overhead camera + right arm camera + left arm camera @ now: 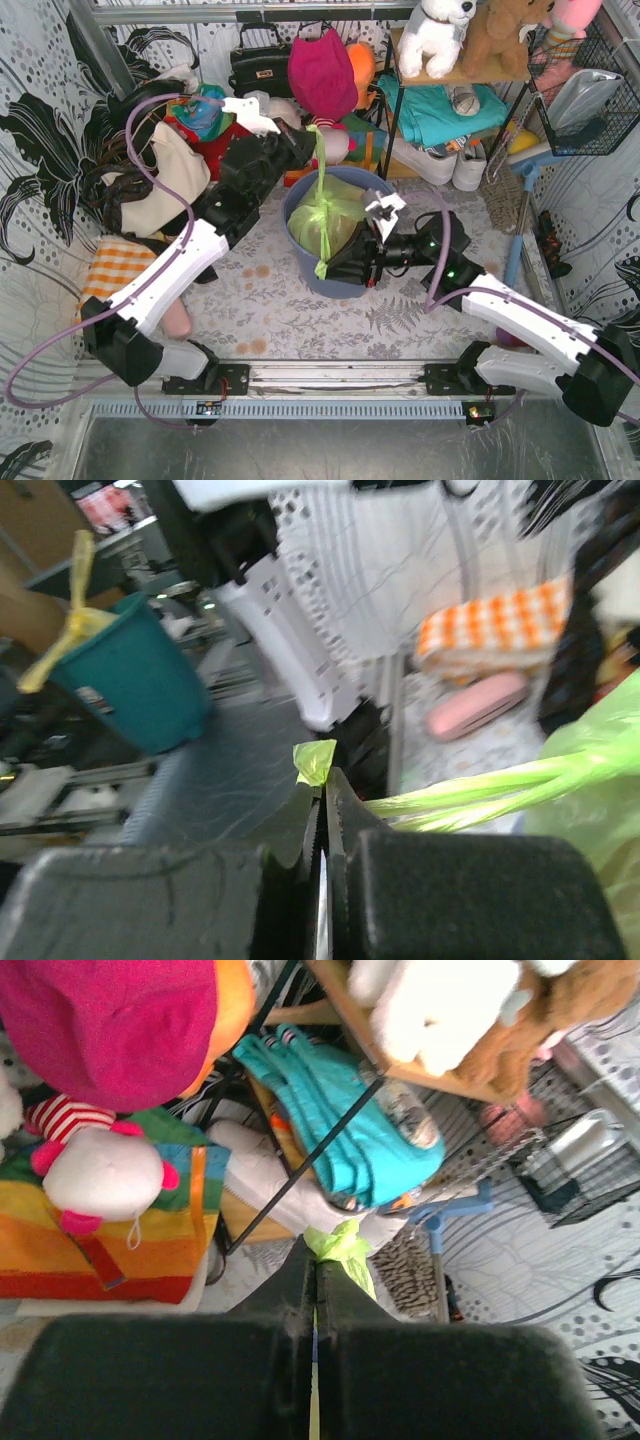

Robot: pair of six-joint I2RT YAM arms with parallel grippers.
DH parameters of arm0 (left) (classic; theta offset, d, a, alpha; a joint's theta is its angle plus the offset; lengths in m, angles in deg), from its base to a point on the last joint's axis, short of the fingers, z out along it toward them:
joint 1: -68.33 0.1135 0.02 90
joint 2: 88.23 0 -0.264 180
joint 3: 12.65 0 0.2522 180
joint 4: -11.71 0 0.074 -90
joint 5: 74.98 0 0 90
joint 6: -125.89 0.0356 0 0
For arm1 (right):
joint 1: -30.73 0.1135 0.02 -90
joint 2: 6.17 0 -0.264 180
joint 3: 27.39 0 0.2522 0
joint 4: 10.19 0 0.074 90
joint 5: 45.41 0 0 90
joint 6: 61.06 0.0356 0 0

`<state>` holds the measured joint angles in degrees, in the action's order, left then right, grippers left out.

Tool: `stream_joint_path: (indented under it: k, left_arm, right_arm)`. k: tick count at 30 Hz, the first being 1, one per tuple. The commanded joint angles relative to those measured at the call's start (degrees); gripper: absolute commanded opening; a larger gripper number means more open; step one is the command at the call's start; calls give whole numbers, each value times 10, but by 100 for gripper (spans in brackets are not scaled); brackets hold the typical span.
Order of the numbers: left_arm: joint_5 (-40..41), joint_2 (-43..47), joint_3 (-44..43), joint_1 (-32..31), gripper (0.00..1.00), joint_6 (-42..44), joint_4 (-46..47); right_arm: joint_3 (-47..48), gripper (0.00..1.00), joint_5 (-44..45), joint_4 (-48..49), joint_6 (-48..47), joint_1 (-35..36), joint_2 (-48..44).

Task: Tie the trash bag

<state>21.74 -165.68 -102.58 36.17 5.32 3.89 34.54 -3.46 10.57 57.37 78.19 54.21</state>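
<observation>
From above, the trash bag [330, 215] sits in the blue-grey bin [296, 240], with one strip held up behind the bin by the left pincer [312, 138] and another held down its front by the right pincer [330, 268]. The wrist views show both pincers clamped on green plastic.

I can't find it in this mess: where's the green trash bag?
Top view: the trash bag sits inside the blue-grey bin mid-table; the left hand pinches its far strip, the right hand its near strip.

Light-green trash bag [337, 215] sits in bin [303, 262], two strips pulled taut.
</observation>
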Motion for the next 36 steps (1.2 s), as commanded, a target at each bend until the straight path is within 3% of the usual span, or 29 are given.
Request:
stream_joint_path:
  k: [1,8,12,18,27,31,36]
  left_arm:
    - [22,-52,-23,34,0,20,26]
    - [-27,-158,-71,87,0,-9,20]
    - [-50,-196,-95,105,0,-29,25]
    - [-67,-182,-114,107,0,-37,43]
    - [-68,-152,-234,107,0,-20,16]
    - [-55,-173,-252,107,0,-8,-4]
    - [-43,-189,-199,108,0,-8,2]
  right_arm:
    - [-74,0,-141,183,181,7,19]
    - [-125,0,-189,345,304,11,38]
    - [-127,0,-196,351,314,12,37]
    - [-91,0,-191,358,313,13,31]
    - [7,0,-193,390,349,13,32]
    - [-27,0,-189,455,403,13,37]
    - [-133,0,-153,535,442,16,42]
